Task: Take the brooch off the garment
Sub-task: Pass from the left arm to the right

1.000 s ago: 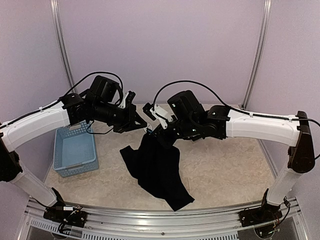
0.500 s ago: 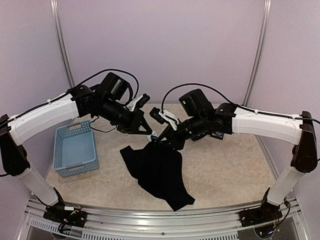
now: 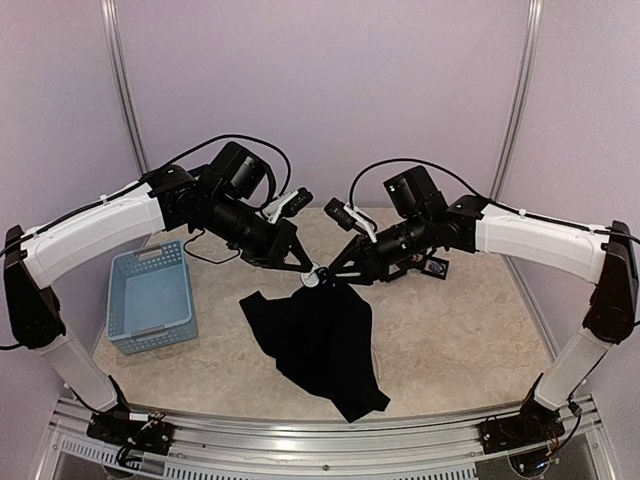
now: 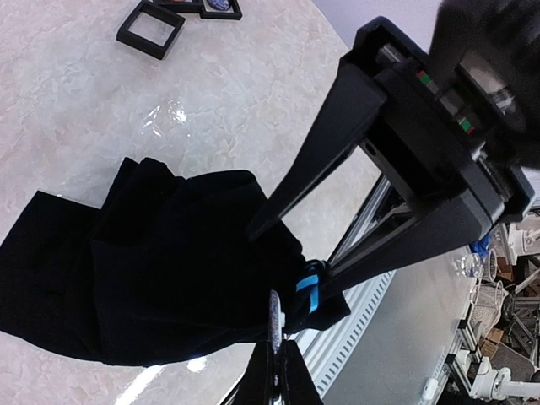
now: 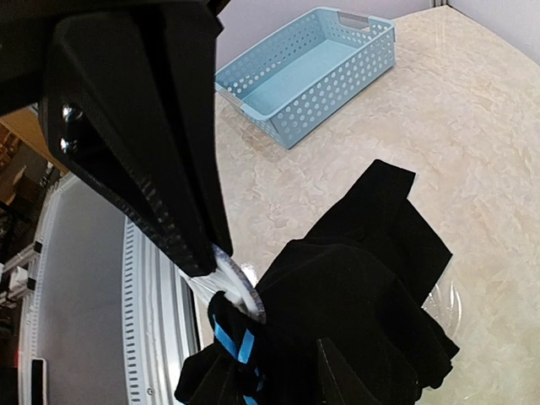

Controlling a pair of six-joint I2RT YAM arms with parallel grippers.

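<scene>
The black garment [image 3: 318, 340] hangs from its bunched neck down onto the table. The neck shows a small blue mark [image 5: 232, 342], also seen in the left wrist view [image 4: 308, 291]. The brooch [image 5: 240, 283], a thin pale disc, sits at the neck and shows edge-on in the left wrist view [image 4: 275, 316]. My left gripper [image 4: 277, 354] is shut on the brooch; in the top view it [image 3: 303, 267] comes from the left. My right gripper [image 5: 278, 375] is opening at the garment's neck just beside the brooch; in the top view it [image 3: 337, 275] comes from the right.
A light-blue basket [image 3: 150, 298] stands on the table's left; it also shows in the right wrist view [image 5: 308, 67]. Small black square frames [image 4: 150, 29] lie at the back right [image 3: 437, 267]. The metal front rail [image 3: 320, 440] runs along the near edge.
Both wrists have swung outward and their fingertips have shifted right at the garment's neck. The garment's top has moved a little to the right.
</scene>
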